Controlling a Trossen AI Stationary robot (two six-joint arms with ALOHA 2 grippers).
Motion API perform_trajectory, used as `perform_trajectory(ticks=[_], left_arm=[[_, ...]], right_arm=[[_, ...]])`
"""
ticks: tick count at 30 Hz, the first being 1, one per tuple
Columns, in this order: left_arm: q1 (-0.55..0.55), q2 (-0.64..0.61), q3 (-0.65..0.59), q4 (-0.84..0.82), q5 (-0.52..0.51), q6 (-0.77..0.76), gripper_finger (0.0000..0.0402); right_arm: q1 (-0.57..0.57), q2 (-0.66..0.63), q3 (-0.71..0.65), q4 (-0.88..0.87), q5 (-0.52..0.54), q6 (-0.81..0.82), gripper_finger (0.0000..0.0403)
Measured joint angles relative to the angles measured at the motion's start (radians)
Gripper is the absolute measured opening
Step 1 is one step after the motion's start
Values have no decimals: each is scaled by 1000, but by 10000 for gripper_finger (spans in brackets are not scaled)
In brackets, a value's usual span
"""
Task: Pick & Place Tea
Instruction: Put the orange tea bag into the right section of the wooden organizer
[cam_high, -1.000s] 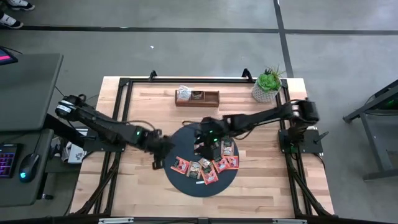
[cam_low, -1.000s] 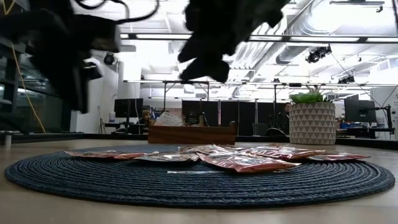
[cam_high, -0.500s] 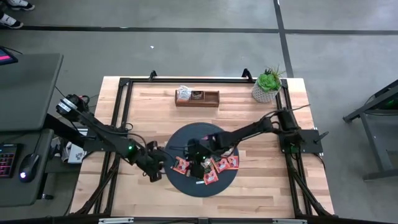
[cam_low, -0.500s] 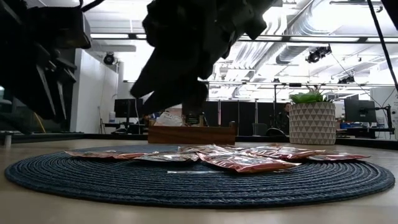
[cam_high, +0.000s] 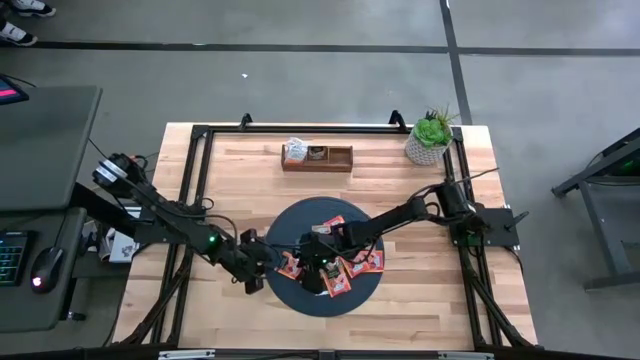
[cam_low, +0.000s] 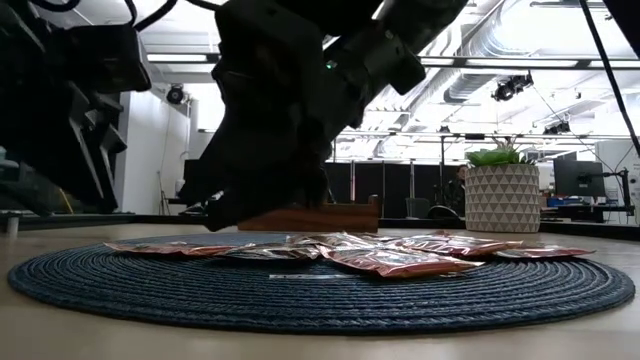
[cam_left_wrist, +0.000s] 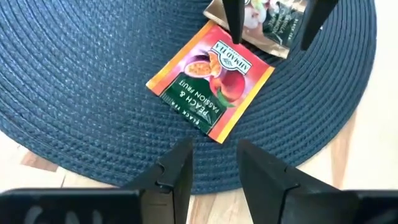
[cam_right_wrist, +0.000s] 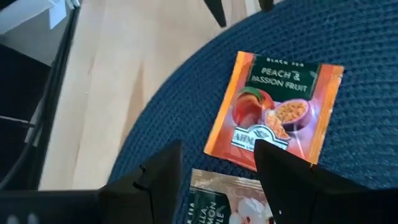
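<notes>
A grey concrete floor surrounds the pale wooden bench (cam_high: 420, 290), and in the low view an office space with monitors and ceiling lights lies beyond it. A dark round woven mat (cam_high: 322, 293) sits at the bench's middle, with a small wooden tray (cam_high: 318, 157) and a potted plant (cam_high: 428, 137) toward the far edge.

The tea sachets (cam_high: 345, 268) lie loosely clustered on the mat, some overlapping. Nearest the mat's left edge is an orange peach and passion fruit sachet (cam_left_wrist: 210, 79), flat on the weave, with a pale sachet (cam_right_wrist: 224, 202) just beside it.

The left gripper (cam_high: 262, 266) hovers low over the mat's left rim, its fingers (cam_left_wrist: 176, 172) spread apart and grasping nothing, with the orange sachet just ahead of them. The right gripper (cam_high: 310, 262) hangs over the sachets from the other side, its fingers (cam_right_wrist: 160, 173) likewise parted and empty, above the pale sachet and close by the orange one.
</notes>
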Motion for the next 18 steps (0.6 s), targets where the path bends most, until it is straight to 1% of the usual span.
perform_trajectory(ticks=[3,10,14,18], left_arm=[[0,32,0,29,19,-3,122],[0,103,1,115,17,-46,122],[0,124,1,119,13,-85,122],[0,126,1,118,14,-90,122]], right_arm=[[-1,1,0,-6,20,-2,197],[-16,1,0,-25,21,-2,197],[-15,1,-14,-22,20,-2,197],[-16,0,-47,-9,13,0,197]])
